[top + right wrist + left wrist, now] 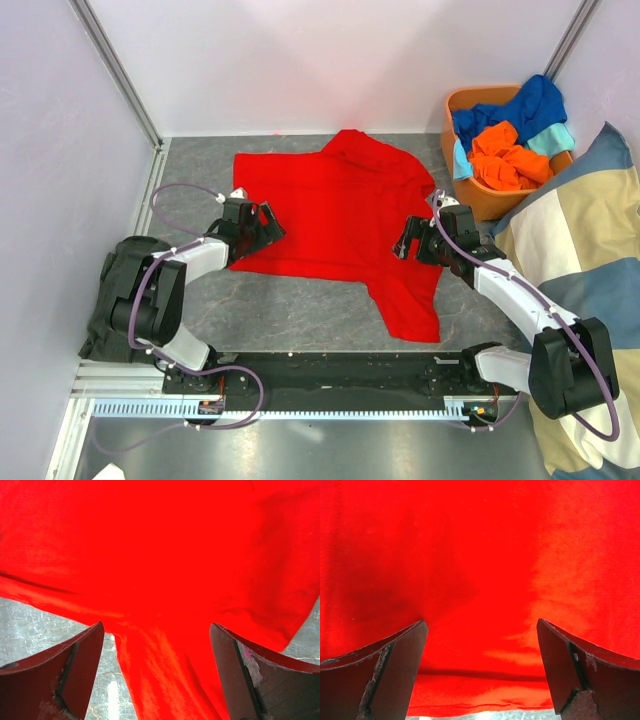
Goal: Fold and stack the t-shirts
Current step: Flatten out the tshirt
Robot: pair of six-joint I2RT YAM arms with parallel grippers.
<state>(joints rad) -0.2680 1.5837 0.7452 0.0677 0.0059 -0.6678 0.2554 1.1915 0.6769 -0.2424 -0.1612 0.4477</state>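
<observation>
The red t-shirt (340, 215) lies spread on the grey table (300, 310), with one narrow part trailing toward the near edge. My left gripper (268, 226) sits low at the shirt's left edge. Its fingers are spread wide with red cloth showing between them, and they pinch nothing. My right gripper (406, 244) hangs over the shirt's right side, spread just as wide, a finger on either side of that trailing part. At the far right the orange basket (478, 200) holds a blue t-shirt (530, 105), an orange t-shirt (505, 160) and a teal t-shirt (555, 138) in a heap, right beside the checked cushion (590, 230).
</observation>
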